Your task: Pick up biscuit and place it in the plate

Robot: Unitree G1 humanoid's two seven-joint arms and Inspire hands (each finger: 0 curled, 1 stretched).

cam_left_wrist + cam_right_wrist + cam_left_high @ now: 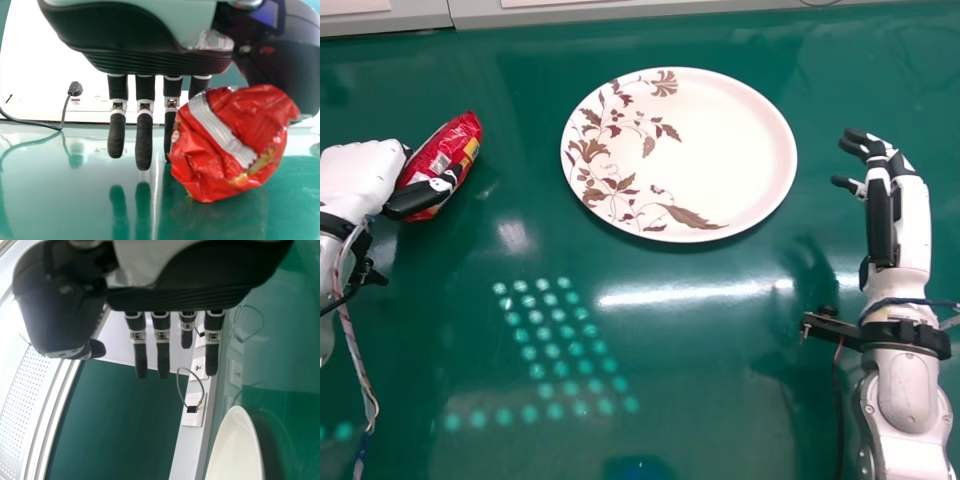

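Glossy green desk: spans the frame
Black-and-white left hand: left edge, open, fingers straight, thumb against the packet
Red crinkled biscuit packet: upper left
Round cream plate with brown leaves: upper centre
Right hand: right side, open
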